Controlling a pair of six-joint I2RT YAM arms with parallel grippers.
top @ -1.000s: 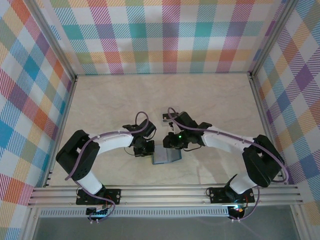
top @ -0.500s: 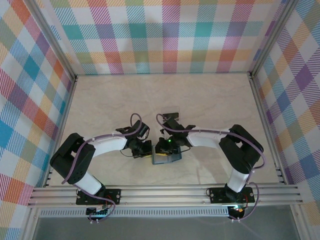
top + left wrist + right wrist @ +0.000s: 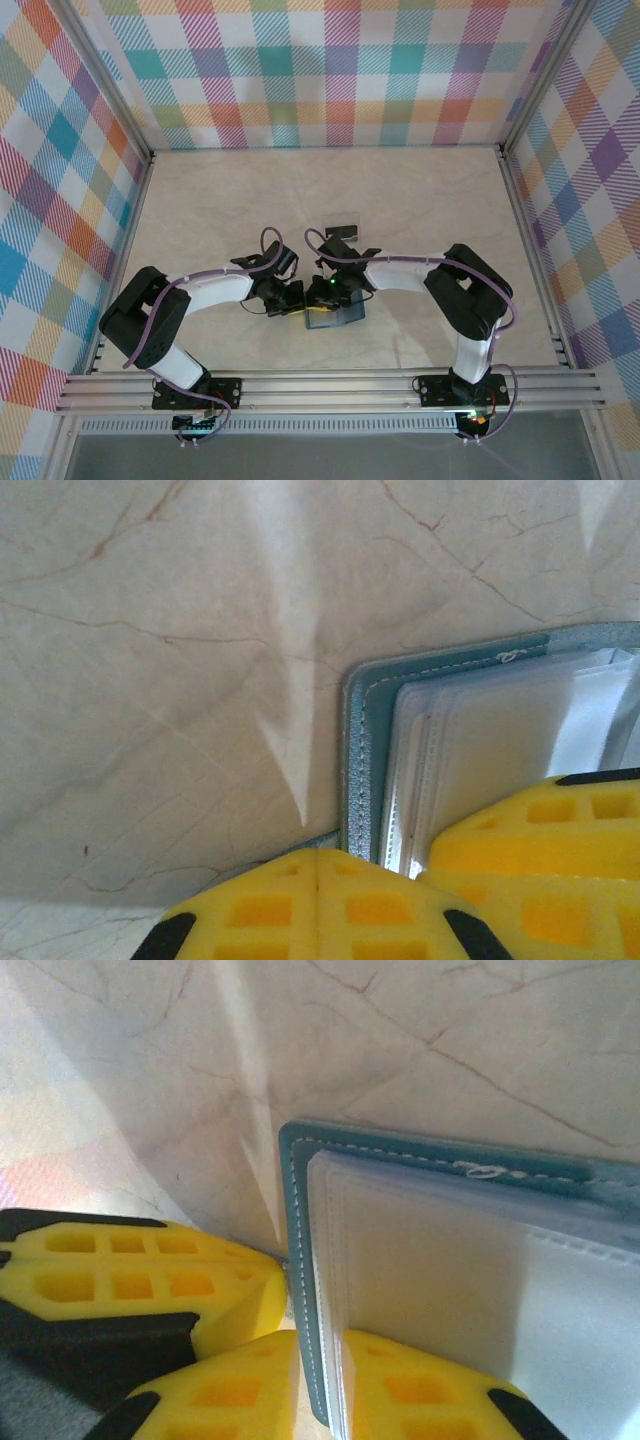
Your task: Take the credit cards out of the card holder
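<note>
1. Table [image 3: 420,200]: pale marbled top. The card holder lies on it close to its near edge, between the two arms.
2. Card holder [image 3: 296,1260]: teal stitched cover, lying open and flat. Judged light and limp, so it would likely slide or lift when a card is pulled unless pinned.
3. Right gripper [image 3: 315,1345]: at the holder's left edge, fingers straddling the cover edge, still open around it.
4. Left gripper [image 3: 318,865]: just left of the holder, tips at about the middle of its left edge, fingers pressed together. Whether a sliver of cover is caught between them cannot be told.
5. Small clear tray [image 3: 343,222]: beyond the holder, apart from it. Detail is too small to read.
6. Clear sleeves [image 3: 430,1260]: stacked inside the holder's cover, glossy and floppy. Judged slippery and easily creased.
7. Credit cards: presumably inside the holder's sleeves; no dark face can be made out. Judged thin, stiff and smooth. They are best taken by an exposed short edge at a sleeve mouth and drawn along the pocket while the cover is held down.
</note>
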